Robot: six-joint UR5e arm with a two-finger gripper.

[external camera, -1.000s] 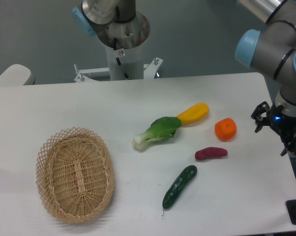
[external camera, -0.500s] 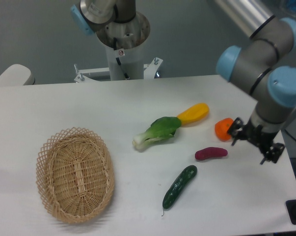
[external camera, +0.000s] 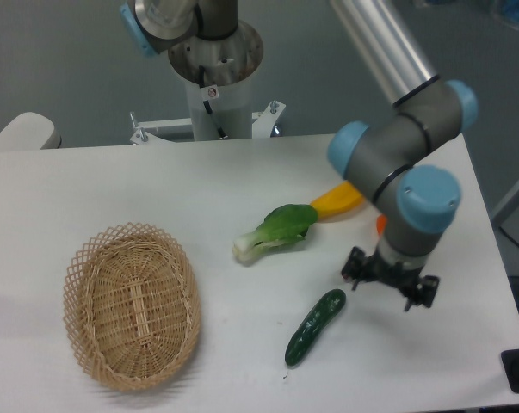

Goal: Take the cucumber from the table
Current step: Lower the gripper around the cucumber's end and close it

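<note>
The cucumber (external camera: 315, 325) is long, dark green and bumpy. It lies on the white table (external camera: 113, 189) at the front middle-right, stem tip toward the front edge. My gripper (external camera: 386, 282) hangs just right of the cucumber's far end and above table level. Its two black fingers stand wide apart and hold nothing. It does not touch the cucumber.
A leafy bok choy (external camera: 276, 231) and a yellow vegetable (external camera: 338, 200) lie behind the cucumber. A sliver of an orange fruit (external camera: 379, 225) shows behind my arm. The purple sweet potato is hidden under the gripper. A wicker basket (external camera: 130, 305) stands at the front left.
My arm has swung left from the table's right edge, past the orange fruit. The gripper now hangs over the purple sweet potato, next to the cucumber. The objects have not moved.
</note>
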